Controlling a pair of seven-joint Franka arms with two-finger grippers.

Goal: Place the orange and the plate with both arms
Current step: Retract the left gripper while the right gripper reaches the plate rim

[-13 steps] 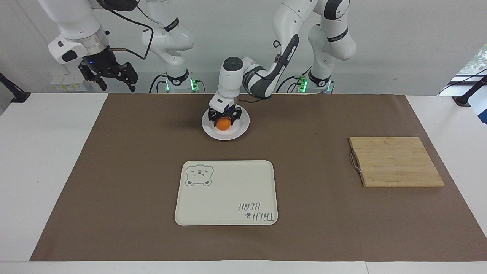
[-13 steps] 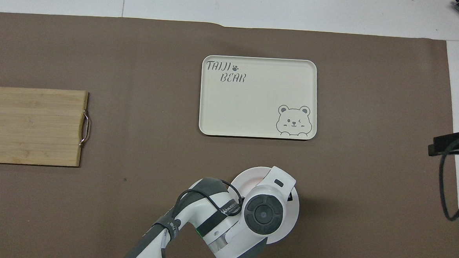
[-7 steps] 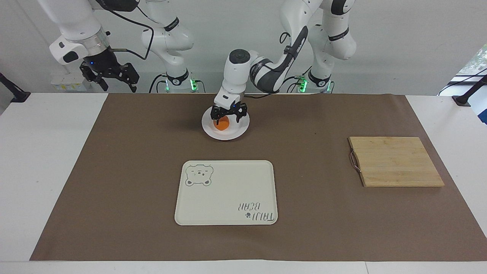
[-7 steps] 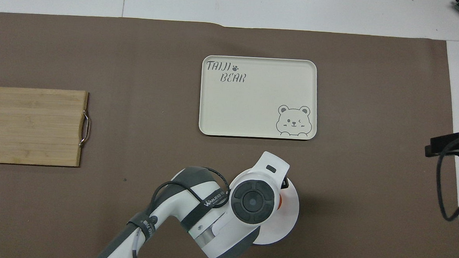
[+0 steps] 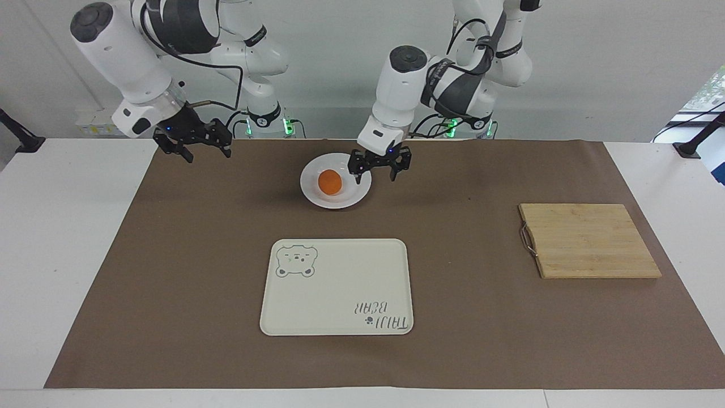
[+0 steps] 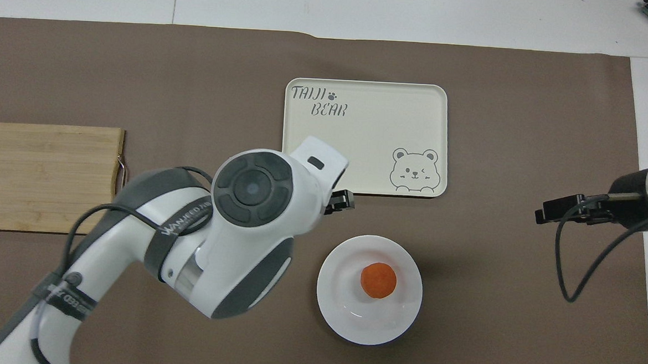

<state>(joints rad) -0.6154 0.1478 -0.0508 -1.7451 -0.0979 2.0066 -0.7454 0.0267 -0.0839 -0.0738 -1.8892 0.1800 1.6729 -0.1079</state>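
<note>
"TAIJI BEAR" on the tray [image 6: 365, 134]

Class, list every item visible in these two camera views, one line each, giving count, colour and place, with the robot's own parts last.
orange: one, bright orange, on the plate.
plate: one, white, on the mat, nearer to the robots than the tray.
tray: one, cream with a bear drawing, mid-mat.
cutting board: one, light wood, toward the left arm's end.
mat: one, brown, covering the table.
left gripper: one, black, open, over the mat between the plate and the tray.
right gripper: one, black, open, over the mat's right side.
</note>
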